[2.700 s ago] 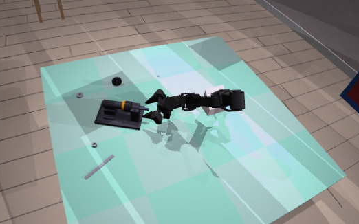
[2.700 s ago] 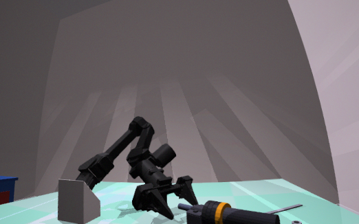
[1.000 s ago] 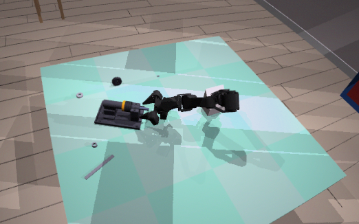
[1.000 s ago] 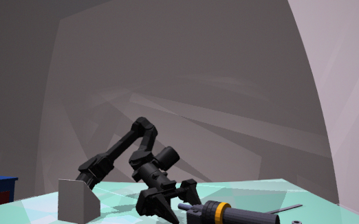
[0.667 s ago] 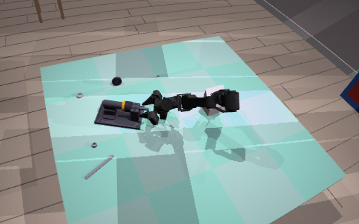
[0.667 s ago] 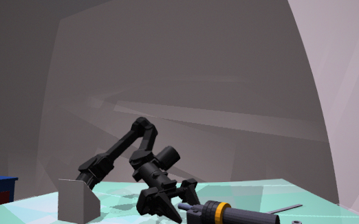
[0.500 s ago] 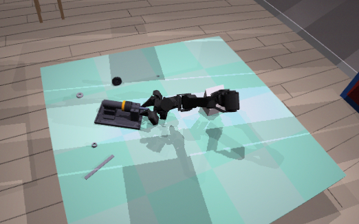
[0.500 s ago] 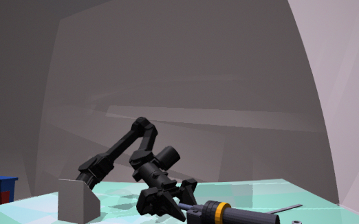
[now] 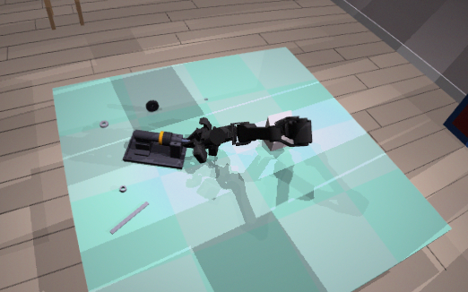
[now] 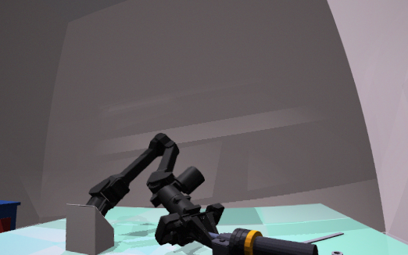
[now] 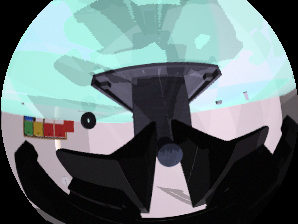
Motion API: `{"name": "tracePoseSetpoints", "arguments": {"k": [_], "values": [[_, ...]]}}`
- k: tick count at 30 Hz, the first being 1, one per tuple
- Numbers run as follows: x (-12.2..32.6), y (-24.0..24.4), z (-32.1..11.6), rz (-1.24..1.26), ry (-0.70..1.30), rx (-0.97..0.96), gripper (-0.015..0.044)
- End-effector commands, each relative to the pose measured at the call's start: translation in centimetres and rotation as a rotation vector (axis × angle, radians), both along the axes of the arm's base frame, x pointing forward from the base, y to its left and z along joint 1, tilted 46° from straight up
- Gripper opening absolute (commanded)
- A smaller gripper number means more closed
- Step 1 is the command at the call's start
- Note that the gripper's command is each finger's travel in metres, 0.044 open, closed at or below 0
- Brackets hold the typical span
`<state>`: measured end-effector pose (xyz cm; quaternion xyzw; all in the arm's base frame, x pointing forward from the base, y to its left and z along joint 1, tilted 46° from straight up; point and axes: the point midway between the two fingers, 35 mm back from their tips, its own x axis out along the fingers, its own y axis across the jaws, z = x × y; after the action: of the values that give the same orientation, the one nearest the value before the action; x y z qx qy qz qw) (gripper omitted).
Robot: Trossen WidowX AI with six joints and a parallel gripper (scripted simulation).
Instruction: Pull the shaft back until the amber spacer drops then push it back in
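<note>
One claw (image 9: 189, 142) (image 10: 212, 239) (image 11: 162, 125), clamped on the shaft's (image 9: 186, 141) (image 10: 213, 235) (image 11: 170, 155) free end. Top view: shaft axis runs roughly left-right, left of centre; amber spacer (image 9: 161, 138) (image 10: 252, 242) sits left of the claw, against the housing (image 9: 144, 135) (image 10: 288, 247). Pull should go rightward along that axis, short stroke; overshoot risks dropping black spacers (image 9: 167, 138) (image 10: 238, 238).

— How does our arm (image 9: 257, 133) (image 10: 140, 164) stand?
— We rise from the base, bend at a high elbow (image 10: 161, 141), and slant down.
— And our pincer (image 9: 191, 142) (image 10: 212, 235) (image 11: 162, 125)?
— We have it tilted downward, its two fingers closed on the shaft's end.
</note>
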<state>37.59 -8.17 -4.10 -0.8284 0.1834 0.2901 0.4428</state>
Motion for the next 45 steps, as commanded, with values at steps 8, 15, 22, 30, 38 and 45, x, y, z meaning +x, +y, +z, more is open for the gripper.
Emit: {"name": "tracePoseSetpoints", "arguments": {"k": [8,15,22,30,38,45], "values": [[-0.6,0.3,0.2,-0.005,-0.001,0.004,0.0000],[-0.9,0.5,0.3,-0.005,-0.001,0.004,0.0000],[-1.3,0.7,0.4,-0.005,0.000,0.004,0.0000],[-1.6,0.8,0.5,-0.005,0.000,0.004,0.0000],[-1.6,0.8,0.5,-0.005,0.000,0.004,0.0000],[-1.6,0.9,0.6,-0.005,0.000,0.004,0.0000]]}}
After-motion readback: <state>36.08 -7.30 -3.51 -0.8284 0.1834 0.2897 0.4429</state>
